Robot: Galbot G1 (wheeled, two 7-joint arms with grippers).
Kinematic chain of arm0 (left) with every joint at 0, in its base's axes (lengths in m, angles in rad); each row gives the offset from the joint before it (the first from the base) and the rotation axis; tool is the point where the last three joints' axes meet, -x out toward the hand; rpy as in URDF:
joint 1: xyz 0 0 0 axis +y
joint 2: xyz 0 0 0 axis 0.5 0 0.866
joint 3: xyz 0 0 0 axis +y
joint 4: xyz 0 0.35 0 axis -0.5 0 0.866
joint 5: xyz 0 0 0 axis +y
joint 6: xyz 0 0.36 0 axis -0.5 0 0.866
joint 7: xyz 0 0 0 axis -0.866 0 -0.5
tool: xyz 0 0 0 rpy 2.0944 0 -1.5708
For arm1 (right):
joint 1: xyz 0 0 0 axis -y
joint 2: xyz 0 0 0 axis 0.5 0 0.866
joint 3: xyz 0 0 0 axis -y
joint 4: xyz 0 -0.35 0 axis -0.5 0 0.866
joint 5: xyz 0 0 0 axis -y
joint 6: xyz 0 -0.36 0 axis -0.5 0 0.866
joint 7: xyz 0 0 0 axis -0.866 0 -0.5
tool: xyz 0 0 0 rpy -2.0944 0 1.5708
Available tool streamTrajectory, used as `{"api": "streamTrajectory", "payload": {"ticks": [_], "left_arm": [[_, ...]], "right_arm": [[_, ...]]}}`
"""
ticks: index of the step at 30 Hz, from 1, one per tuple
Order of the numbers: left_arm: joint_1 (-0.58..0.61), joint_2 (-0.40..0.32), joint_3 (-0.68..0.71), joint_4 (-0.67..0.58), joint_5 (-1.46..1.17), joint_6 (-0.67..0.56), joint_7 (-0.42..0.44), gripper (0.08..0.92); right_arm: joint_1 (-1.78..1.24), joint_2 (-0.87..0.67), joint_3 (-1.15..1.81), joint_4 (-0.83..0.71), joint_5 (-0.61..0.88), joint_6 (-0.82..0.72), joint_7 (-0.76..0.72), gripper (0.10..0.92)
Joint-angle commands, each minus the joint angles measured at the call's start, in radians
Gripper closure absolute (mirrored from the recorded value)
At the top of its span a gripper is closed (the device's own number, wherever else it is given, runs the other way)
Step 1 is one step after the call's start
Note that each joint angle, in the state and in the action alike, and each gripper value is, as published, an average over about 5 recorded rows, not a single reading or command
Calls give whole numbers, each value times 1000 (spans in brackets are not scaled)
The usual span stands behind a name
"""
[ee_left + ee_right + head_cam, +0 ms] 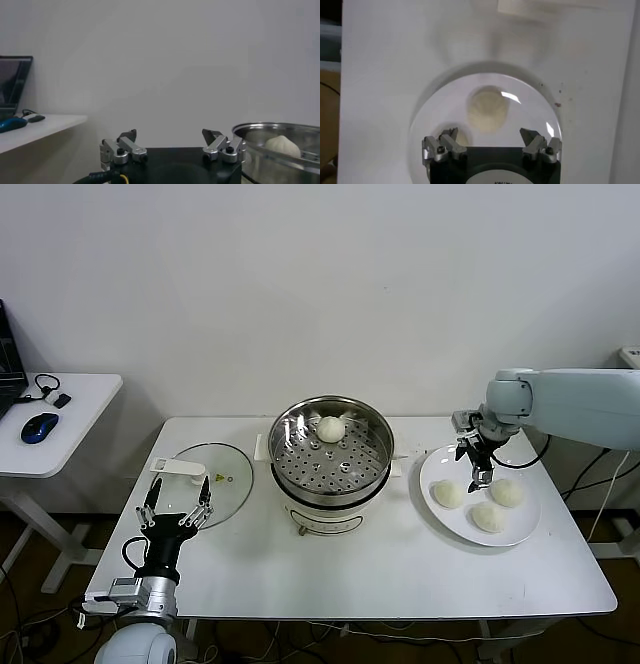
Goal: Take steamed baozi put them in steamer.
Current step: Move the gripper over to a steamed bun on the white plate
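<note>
Head view, right claw (481,468) open above plate (524,529) of baozi (449,494)

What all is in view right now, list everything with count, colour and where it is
baozi: four, cream-white; one in the steamer, three on the plate
steamer: one, shiny steel on a white base, table centre
plate: one, white, table's right part
lid: one, glass with white handle, left of the steamer
table: one, white
side desk: one, white, far left
mouse: one, blue, on the side desk
left gripper: open, empty, at the table's left front by the lid
right gripper: open, empty, above the plate
</note>
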Motion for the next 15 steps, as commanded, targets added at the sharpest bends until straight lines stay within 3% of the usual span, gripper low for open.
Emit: {"api": "streamTrajectory", "payload": {"ticks": [1, 15], "left_arm": [[2, 3, -8, 3, -1, -1, 0, 177], [4, 7, -16, 7, 3, -4, 0, 177]], "right_arm": [[-156, -4, 98, -86, -43, -23, 20, 203], [-249, 10, 163, -158, -70, -22, 19, 203]]}}
